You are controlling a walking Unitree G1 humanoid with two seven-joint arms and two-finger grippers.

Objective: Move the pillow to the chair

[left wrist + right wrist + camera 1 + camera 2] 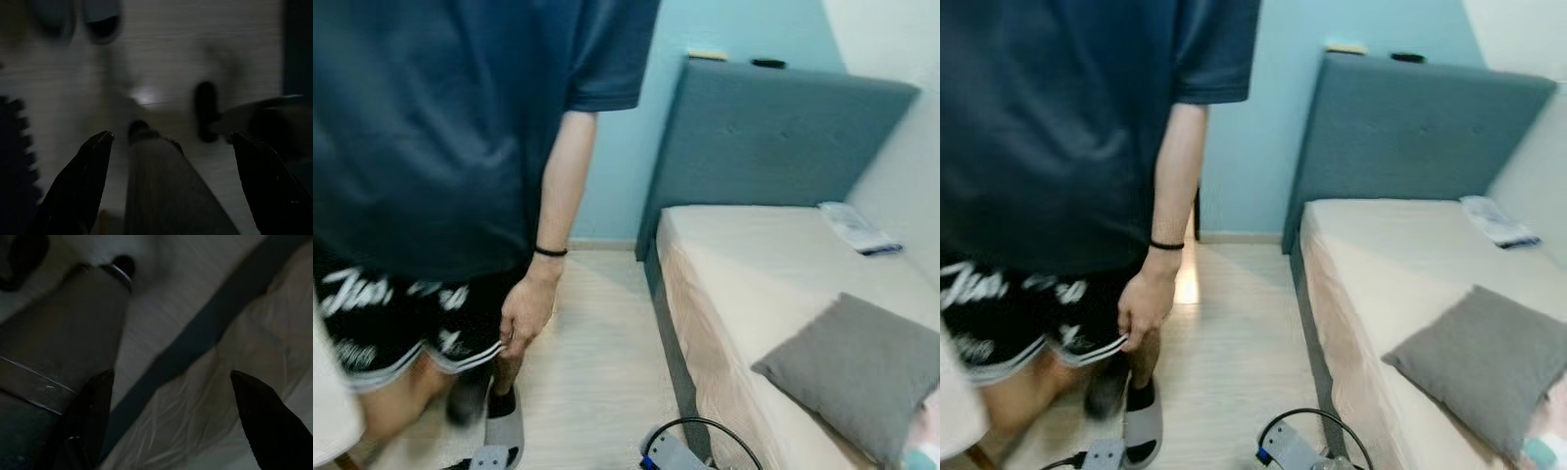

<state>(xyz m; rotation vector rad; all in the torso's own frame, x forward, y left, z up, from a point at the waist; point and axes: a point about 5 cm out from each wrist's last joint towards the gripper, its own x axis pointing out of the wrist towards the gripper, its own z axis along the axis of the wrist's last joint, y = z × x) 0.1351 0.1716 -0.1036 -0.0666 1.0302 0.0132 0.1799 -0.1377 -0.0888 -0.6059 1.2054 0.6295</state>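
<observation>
A grey square pillow (862, 370) lies on the near right part of a bed (754, 264) with a cream sheet. It also appears in the right eye view as the same pillow (1489, 362). My left gripper (168, 139) hangs open over the pale wood floor in its dark wrist view, nothing between its fingers. My right gripper (171, 379) is open too, hanging above the bed's edge and the dark bed frame.
A person (460, 147) in a dark blue shirt and black shorts stands close on the left, one hand (524, 313) hanging down. A blue-grey headboard (773, 137) backs the bed. A part of my own arm with cable (671, 450) shows above the floor. A white packet (857, 228) rests on the bed's far side.
</observation>
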